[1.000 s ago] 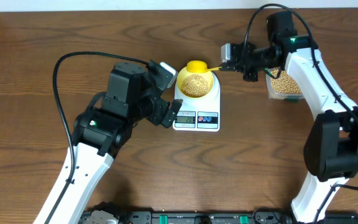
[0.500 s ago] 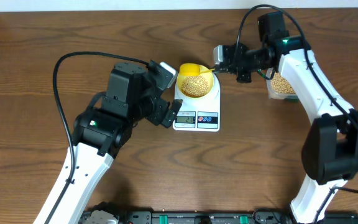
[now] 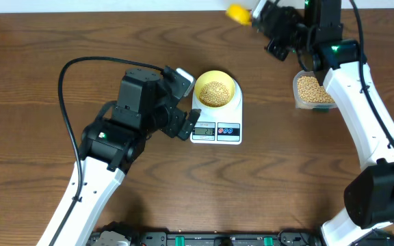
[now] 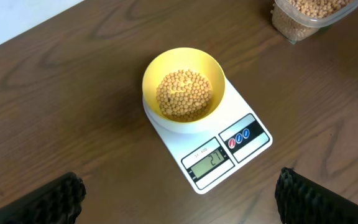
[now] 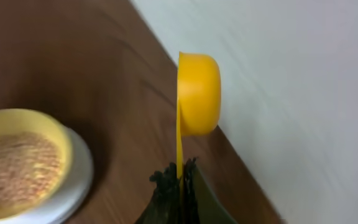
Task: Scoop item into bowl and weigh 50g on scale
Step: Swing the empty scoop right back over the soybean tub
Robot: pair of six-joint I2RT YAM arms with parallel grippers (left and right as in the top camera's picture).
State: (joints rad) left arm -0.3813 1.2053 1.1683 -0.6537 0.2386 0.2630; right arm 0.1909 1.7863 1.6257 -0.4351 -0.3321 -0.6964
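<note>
The pale yellow bowl (image 3: 215, 89) stands on the white scale (image 3: 217, 134), partly filled with tan beans (image 3: 215, 91). From the left wrist view the bowl (image 4: 183, 84) and beans (image 4: 184, 94) sit on the scale (image 4: 229, 146), whose display is lit. My left gripper (image 3: 183, 102) hovers just left of the scale, open, with nothing between its fingers (image 4: 61, 198). High at the table's back edge, my right gripper (image 3: 260, 19) is shut on the thin handle of the yellow scoop (image 3: 238, 12). In the right wrist view the scoop (image 5: 197, 93) is turned on its side above the gripper (image 5: 180, 175), with the bowl (image 5: 17, 162) low on the left.
A clear plastic tub (image 3: 312, 90) of more beans stands right of the scale, under the right arm; its corner shows in the left wrist view (image 4: 309, 14). A pale wall runs along the table's back edge. Dark wooden tabletop lies all around.
The right gripper has carried the scoop up and away from over the bowl to the table's back edge, and the scoop now stands on its side. The left arm has not moved.
</note>
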